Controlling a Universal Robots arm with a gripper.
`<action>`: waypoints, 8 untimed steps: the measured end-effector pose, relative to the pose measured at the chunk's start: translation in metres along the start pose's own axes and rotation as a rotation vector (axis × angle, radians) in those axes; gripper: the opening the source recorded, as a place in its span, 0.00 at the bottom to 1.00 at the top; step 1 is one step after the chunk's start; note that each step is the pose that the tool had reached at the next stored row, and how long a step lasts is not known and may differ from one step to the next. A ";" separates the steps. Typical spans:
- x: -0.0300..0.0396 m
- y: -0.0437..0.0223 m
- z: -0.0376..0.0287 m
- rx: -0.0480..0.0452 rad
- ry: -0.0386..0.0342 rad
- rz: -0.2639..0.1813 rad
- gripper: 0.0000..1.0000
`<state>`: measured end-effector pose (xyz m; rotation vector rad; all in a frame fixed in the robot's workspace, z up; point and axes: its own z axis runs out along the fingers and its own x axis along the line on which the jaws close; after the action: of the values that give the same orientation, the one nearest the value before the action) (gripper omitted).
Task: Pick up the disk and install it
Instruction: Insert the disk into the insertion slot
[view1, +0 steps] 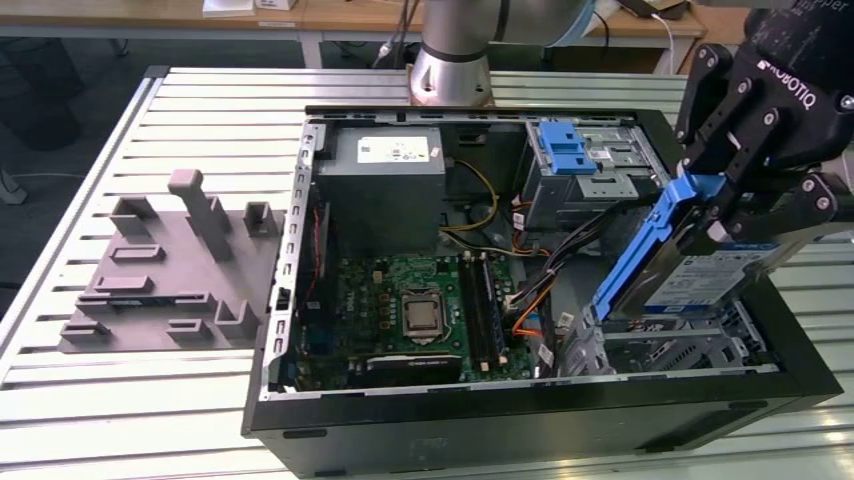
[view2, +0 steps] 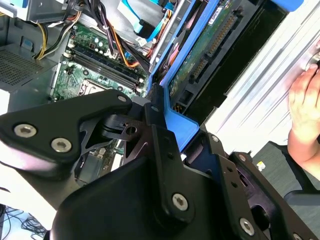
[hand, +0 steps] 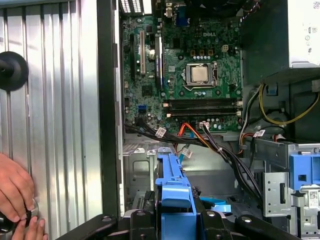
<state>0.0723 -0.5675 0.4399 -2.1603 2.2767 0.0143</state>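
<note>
Exterior view: the gripper (view1: 727, 215) was seen above the corner of the open computer case (view1: 534, 388) at the exterior view's right, its jaws drawn narrowly together on the upper end of the disk (view1: 714, 278). The disk was held clear of the slatted table (view1: 80, 385) and steeply tilted. Its white-and-blue label was turned toward the camera, and its blue carrier (view1: 638, 255) ran down the edge nearer the middle of the case. The upper end lay between the jaws. The lower end was sunk inside the case at the metal drive bay (view1: 681, 350); whether it touched the bay could not be told.

In the second wrist view a black finger (view2: 161, 137) was seen pressed against the carrier's blue end tab (view2: 181, 127). The disk's green circuit-board underside (view2: 207, 47) stretched away from it beside the motherboard (view2: 95, 60). In the first wrist view the carrier (hand: 174, 192) was seen edge-on, rising from between the jaws toward a bundle of cables (hand: 200, 135).

Elsewhere in the case the grey power supply (view1: 380, 190) and the blue latch (view1: 567, 150) on the upper drive cage were seen. A grey moulded fixture (view1: 160, 270) was seen lying on the table beside the case, at the exterior view's left. A person's hand (hand: 15, 192) was seen resting at the table's edge.
</note>
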 end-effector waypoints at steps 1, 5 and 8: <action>0.0000 0.0000 0.0005 0.0000 0.0000 0.000 0.36; 0.0000 -0.0002 0.0023 0.0000 -0.0001 0.000 0.36; 0.0000 -0.0002 0.0035 0.0000 0.0000 0.000 0.36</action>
<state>0.0725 -0.5676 0.4364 -2.1603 2.2766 0.0143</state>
